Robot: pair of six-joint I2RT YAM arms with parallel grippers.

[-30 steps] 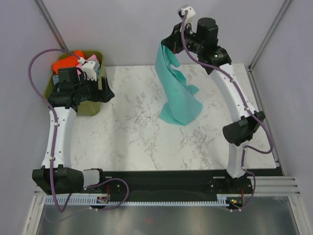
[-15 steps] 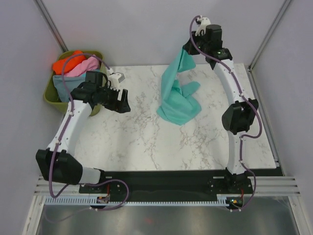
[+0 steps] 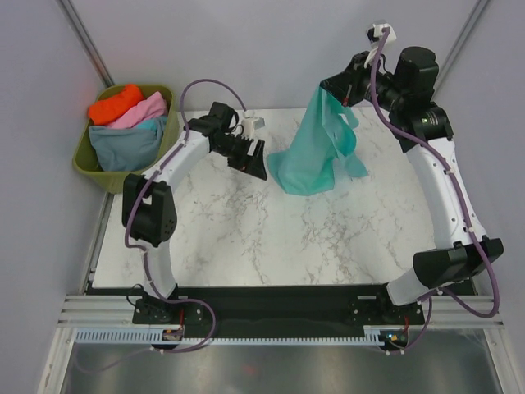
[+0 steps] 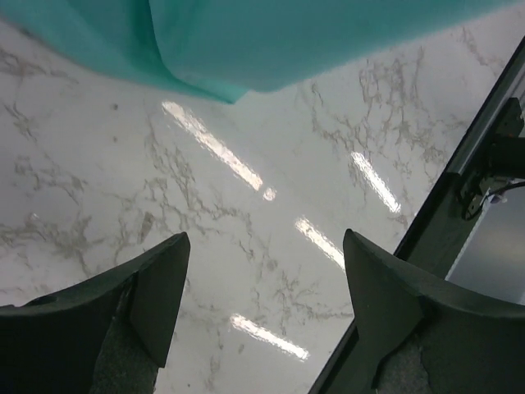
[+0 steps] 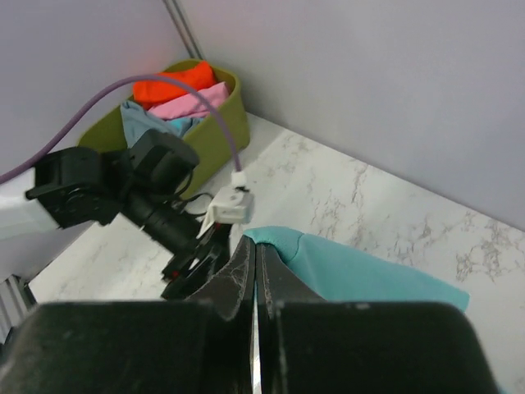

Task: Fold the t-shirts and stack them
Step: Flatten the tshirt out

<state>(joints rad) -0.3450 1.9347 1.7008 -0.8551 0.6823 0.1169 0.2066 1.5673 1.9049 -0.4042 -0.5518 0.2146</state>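
A teal-green t-shirt hangs over the far middle of the marble table, its lower edge bunched on the surface. My right gripper holds it up by a top edge, and in the right wrist view that gripper is shut on a fold of the teal cloth. My left gripper is just left of the shirt's lower edge, open and holding nothing. From the left wrist, the open gripper hovers over bare marble, with the teal shirt ahead of it.
An olive-green tub at the far left corner holds orange, pink and blue-grey t-shirts. The tub also shows in the right wrist view. The table's black near edge shows in the left wrist view.
My left arm has swung from the tub across the table to the shirt's left side. My right arm has carried the hanging shirt to the right.
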